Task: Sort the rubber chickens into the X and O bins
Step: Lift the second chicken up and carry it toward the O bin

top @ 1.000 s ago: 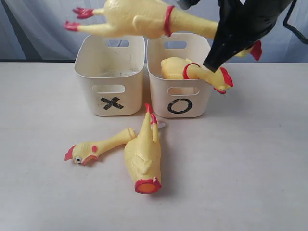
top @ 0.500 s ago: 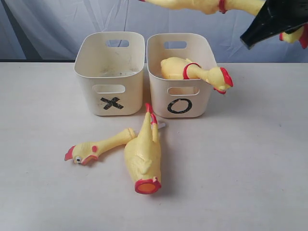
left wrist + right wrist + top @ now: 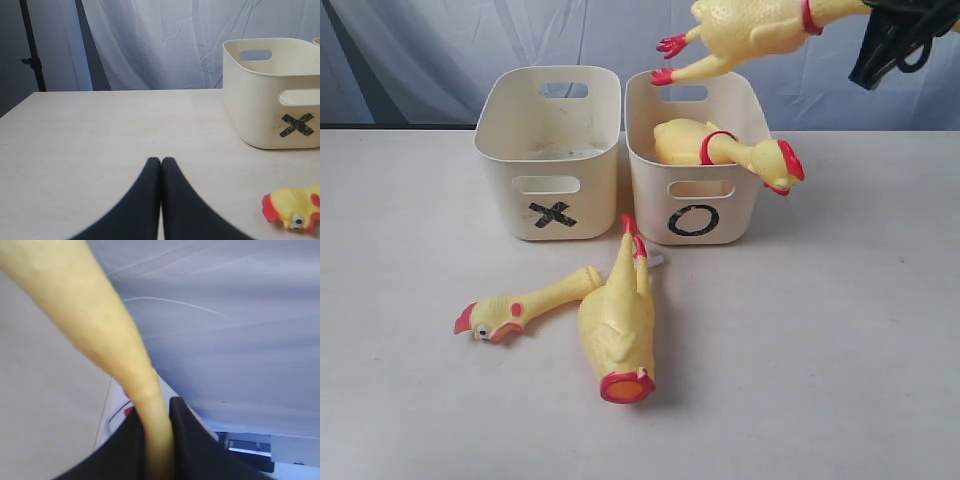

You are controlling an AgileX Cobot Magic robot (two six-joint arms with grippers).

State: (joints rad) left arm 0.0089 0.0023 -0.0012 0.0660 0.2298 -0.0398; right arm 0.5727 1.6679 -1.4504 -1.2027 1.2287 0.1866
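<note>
Chicken hangs by its neck in right end effector; left end effector is closed, empty.

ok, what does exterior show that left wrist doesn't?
Exterior only: the O bin with a whole chicken drooping over its rim, the held chicken aloft at upper right, and a headless body on the table. Left wrist only: the left end effector, shut, and a dark stand. Both: the X bin and the head-and-neck piece near it.
</note>
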